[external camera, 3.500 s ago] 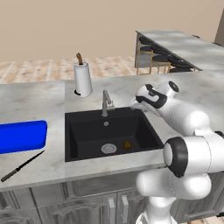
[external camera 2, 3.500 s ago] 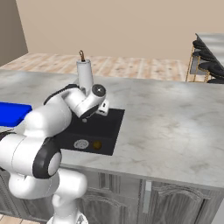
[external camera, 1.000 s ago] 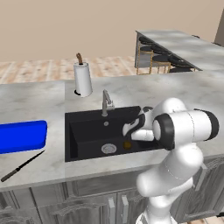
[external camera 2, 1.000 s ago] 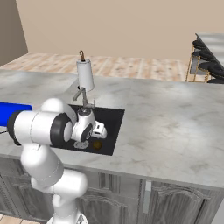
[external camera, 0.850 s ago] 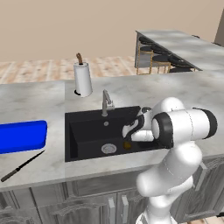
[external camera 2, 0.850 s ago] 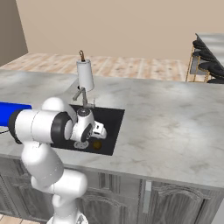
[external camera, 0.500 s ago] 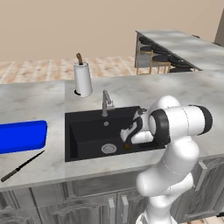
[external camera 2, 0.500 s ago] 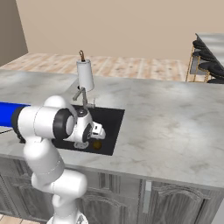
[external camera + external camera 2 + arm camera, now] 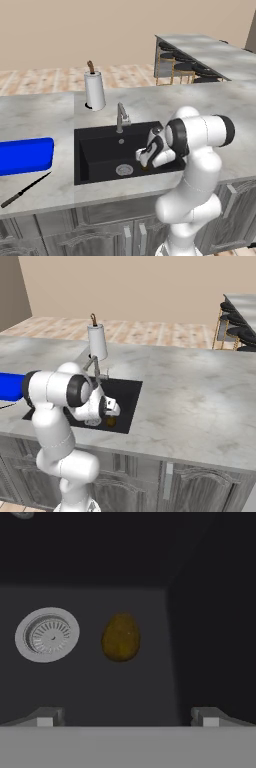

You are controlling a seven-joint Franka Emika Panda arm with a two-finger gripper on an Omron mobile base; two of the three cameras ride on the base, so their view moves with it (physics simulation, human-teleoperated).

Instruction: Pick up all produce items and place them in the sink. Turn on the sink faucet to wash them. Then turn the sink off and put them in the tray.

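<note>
Potato (image 9: 120, 637) on the sink (image 9: 95, 150) floor beside the drain (image 9: 47, 634); my claw (image 9: 127, 716) spread above it. Pickup and blue tray (image 9: 25, 155) drop remain.

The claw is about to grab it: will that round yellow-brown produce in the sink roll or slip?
The produce looks egg-shaped and smooth, so it may well roll on the flat sink floor if nudged. It probably slips from an off-centre pinch.
</note>
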